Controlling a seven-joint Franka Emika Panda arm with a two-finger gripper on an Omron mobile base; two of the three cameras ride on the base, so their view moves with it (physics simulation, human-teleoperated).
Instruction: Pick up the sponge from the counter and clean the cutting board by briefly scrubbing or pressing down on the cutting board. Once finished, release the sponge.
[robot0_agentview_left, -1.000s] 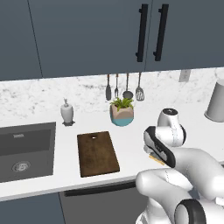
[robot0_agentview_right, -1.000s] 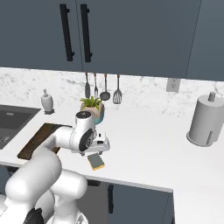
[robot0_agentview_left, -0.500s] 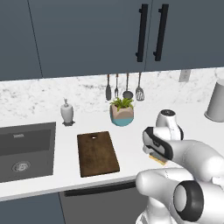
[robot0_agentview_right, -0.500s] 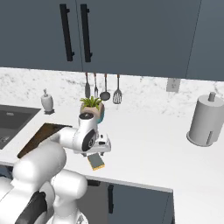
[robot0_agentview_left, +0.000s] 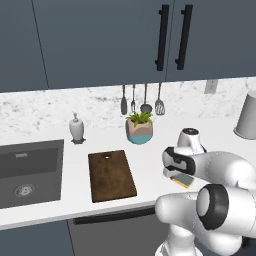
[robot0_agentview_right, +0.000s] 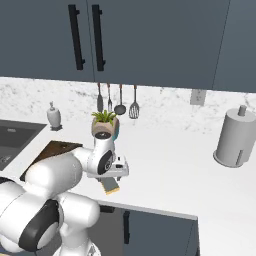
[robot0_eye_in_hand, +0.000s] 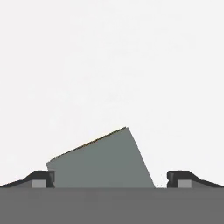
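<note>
The sponge (robot0_agentview_left: 184, 179) lies flat on the white counter (robot0_agentview_left: 150, 161) near its front edge, to the right of the dark brown cutting board (robot0_agentview_left: 111, 175). My gripper (robot0_agentview_left: 177, 173) hangs straight down just over it. In the hand view the sponge's grey-green top (robot0_eye_in_hand: 103, 159) sits between my fingertips (robot0_eye_in_hand: 41, 178), with a thin yellow edge showing; the gripper (robot0_eye_in_hand: 111, 180) is open and a gap shows on the right side. From the right base view the sponge (robot0_agentview_right: 112, 186) pokes out under the gripper (robot0_agentview_right: 115, 176), and my arm hides much of the cutting board (robot0_agentview_right: 54, 149).
A dark sink (robot0_agentview_left: 27, 172) lies left of the board, with a white soap dispenser (robot0_agentview_left: 76, 128) behind it. A potted plant (robot0_agentview_left: 139, 128) and hanging utensils (robot0_agentview_left: 145, 100) stand at the back wall. A paper towel roll (robot0_agentview_right: 232, 140) is at the far right.
The arm's lower links have shifted a little. The hand stays over the sponge, and the sponge and board have not moved.
</note>
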